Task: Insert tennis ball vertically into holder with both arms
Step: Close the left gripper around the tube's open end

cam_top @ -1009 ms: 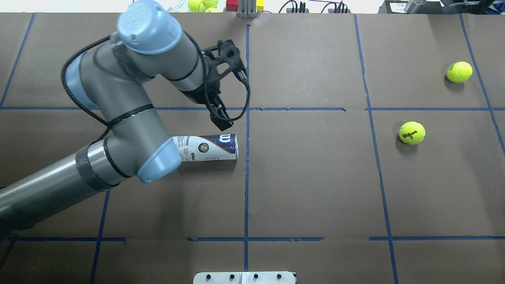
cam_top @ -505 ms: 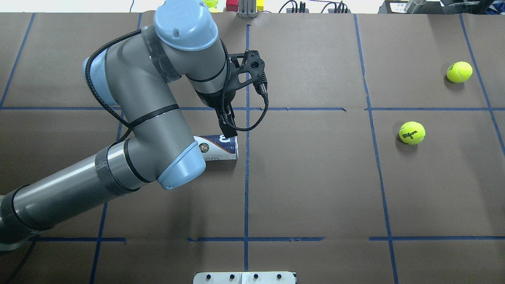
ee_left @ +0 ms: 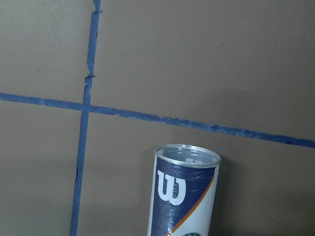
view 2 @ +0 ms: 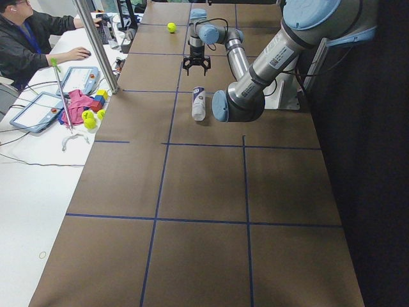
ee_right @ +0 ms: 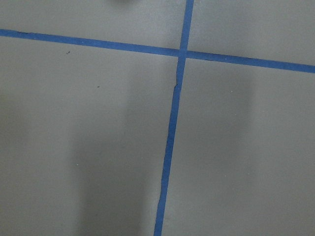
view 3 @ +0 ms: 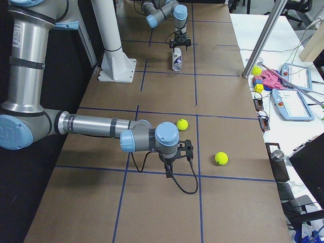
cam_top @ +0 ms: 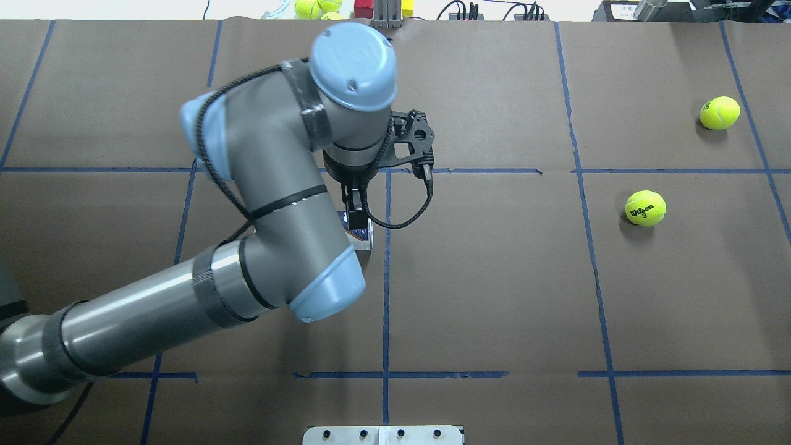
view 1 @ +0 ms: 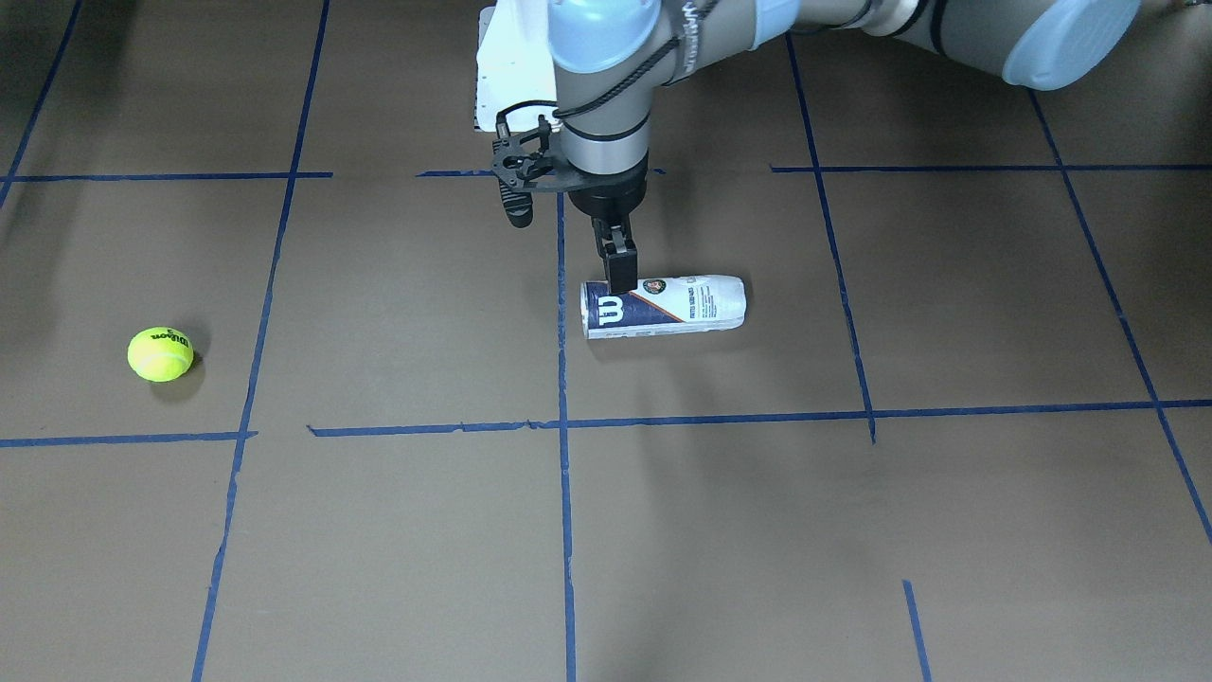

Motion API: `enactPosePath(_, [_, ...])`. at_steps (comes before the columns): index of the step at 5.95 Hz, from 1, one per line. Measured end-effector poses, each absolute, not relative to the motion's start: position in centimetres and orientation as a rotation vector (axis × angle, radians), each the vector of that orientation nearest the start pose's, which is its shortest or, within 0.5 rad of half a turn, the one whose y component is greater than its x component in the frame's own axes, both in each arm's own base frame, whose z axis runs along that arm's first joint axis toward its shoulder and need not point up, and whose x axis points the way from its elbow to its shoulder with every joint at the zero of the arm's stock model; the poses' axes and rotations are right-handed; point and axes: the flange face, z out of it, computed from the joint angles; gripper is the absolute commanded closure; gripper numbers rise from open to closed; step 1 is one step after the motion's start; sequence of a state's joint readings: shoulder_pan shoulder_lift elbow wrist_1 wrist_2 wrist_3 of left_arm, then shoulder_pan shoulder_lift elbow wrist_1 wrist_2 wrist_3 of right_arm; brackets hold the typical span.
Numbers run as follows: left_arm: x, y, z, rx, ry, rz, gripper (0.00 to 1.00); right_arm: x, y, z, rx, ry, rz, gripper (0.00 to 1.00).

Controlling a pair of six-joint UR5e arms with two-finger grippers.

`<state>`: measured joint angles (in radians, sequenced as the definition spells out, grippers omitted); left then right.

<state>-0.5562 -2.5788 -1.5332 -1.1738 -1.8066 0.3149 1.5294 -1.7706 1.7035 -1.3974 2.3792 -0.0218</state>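
The holder (view 1: pixel 677 305) lies on its side near the table's middle, its open end toward the central blue tape line. It also shows in the left wrist view (ee_left: pixel 184 196) and, mostly hidden under the arm, in the overhead view (cam_top: pixel 363 236). My left gripper (view 1: pixel 615 260) points down well above the holder's open end and looks open and empty. One tennis ball (cam_top: pixel 646 208) and a second ball (cam_top: pixel 720 112) lie far to the right. My right gripper (view 3: pixel 168 172) hangs high over bare table near those balls. I cannot tell whether it is open.
The white pedestal base (view 3: pixel 117 68) stands at the robot's side of the table. Spare balls and coloured blocks (view 2: pixel 89 118) lie on the side desk by a metal post (view 2: pixel 96 45). An operator (view 2: pixel 25 38) sits there. Blue tape lines grid the brown table (cam_top: pixel 494 278).
My left arm has swung right and nearer the robot, bringing the gripper from beyond the holder to over its open end. The arm now covers most of the holder. The balls have not moved.
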Motion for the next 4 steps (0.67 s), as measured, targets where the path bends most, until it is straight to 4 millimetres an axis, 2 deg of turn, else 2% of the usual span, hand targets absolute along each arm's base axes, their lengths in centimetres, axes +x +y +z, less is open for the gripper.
enactPosePath(1, [57.3, -47.3, 9.9, 0.456, 0.41, 1.366, 0.0, 4.4, -41.5, 66.5, 0.09, -0.809, -0.102, 0.0])
enactPosePath(3, [59.7, -47.4, 12.0, 0.389, 0.378, 1.38, 0.0, 4.4, -41.5, 66.7, 0.085, -0.809, -0.101, 0.0])
enactPosePath(4, [60.9, -46.8, 13.2, 0.36, 0.371, 1.395, 0.0, 4.4, -41.5, 66.7, 0.086, -0.809, -0.101, 0.0])
